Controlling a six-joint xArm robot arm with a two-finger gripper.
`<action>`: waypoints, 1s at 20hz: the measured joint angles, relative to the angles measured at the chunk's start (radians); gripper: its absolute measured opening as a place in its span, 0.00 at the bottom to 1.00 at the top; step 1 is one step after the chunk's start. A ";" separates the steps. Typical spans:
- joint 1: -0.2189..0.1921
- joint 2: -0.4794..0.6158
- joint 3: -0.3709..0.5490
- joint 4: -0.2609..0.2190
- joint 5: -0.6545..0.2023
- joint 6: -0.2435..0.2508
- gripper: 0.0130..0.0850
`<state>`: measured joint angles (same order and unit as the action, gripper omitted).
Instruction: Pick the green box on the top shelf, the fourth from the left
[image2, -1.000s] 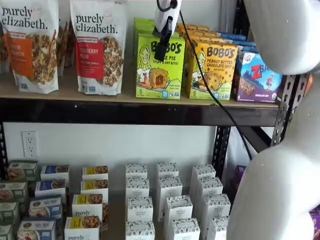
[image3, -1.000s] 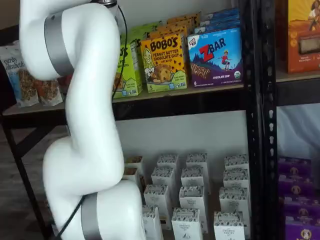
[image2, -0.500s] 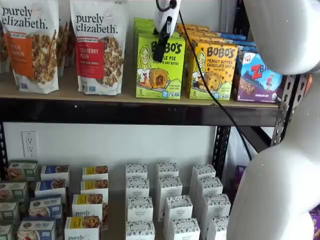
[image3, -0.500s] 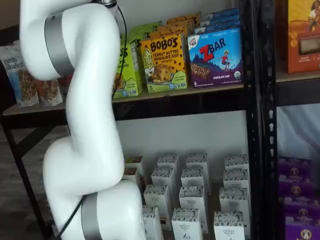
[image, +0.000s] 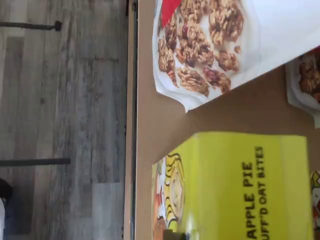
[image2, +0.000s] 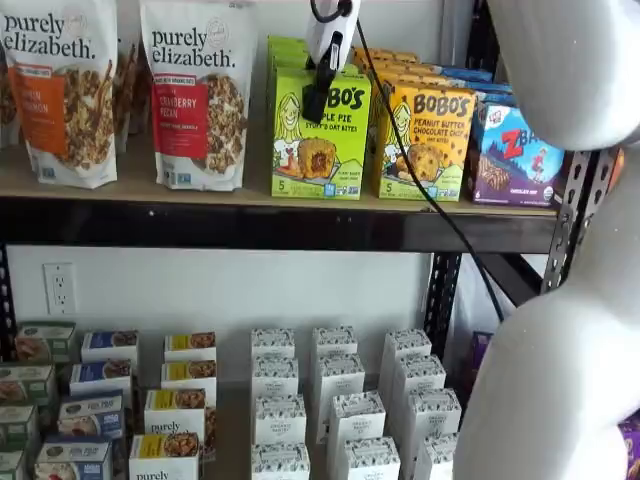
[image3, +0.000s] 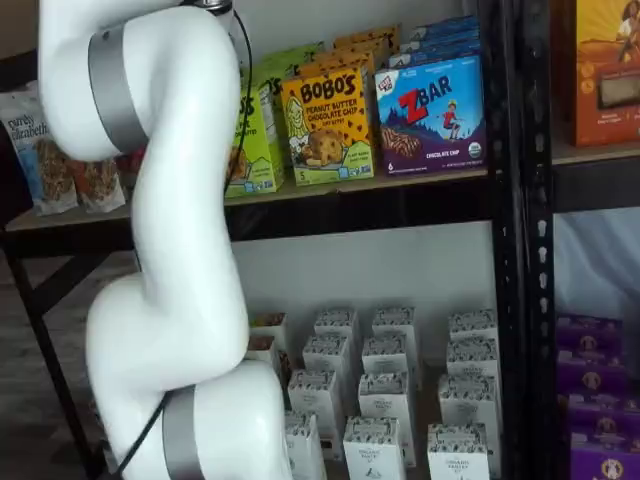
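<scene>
The green box (image2: 320, 140) stands upright on the top shelf (image2: 140, 182), at the front of a row of the same cartons. In a shelf view my gripper (image2: 315, 110) hangs from above right in front of the box's upper face. Only one black finger shows, side-on, so no gap can be judged. The other shelf view shows a sliver of the green box (image3: 256, 140) behind my white arm (image3: 180, 200), with the gripper hidden. The wrist view looks onto the green box (image: 240, 185) and the tan top shelf (image: 160, 125) from close by.
Purely Elizabeth granola bags (image2: 197, 95) stand left of the green box. A yellow-orange Bobo's carton (image2: 425, 140) and a blue Zbar box (image2: 515, 155) stand to its right. White cartons (image2: 345, 400) fill the lower shelf. My arm (image2: 560, 300) blocks the right side.
The black finger has crept a little upward and leftward across the green box's front. The box itself has not moved.
</scene>
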<state>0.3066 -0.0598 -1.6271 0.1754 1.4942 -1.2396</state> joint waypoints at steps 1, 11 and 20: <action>0.001 0.002 -0.004 -0.001 0.005 0.001 0.50; 0.003 -0.004 0.002 -0.002 -0.002 0.004 0.28; 0.002 -0.005 -0.003 0.004 0.003 0.004 0.22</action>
<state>0.3090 -0.0643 -1.6297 0.1789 1.4970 -1.2357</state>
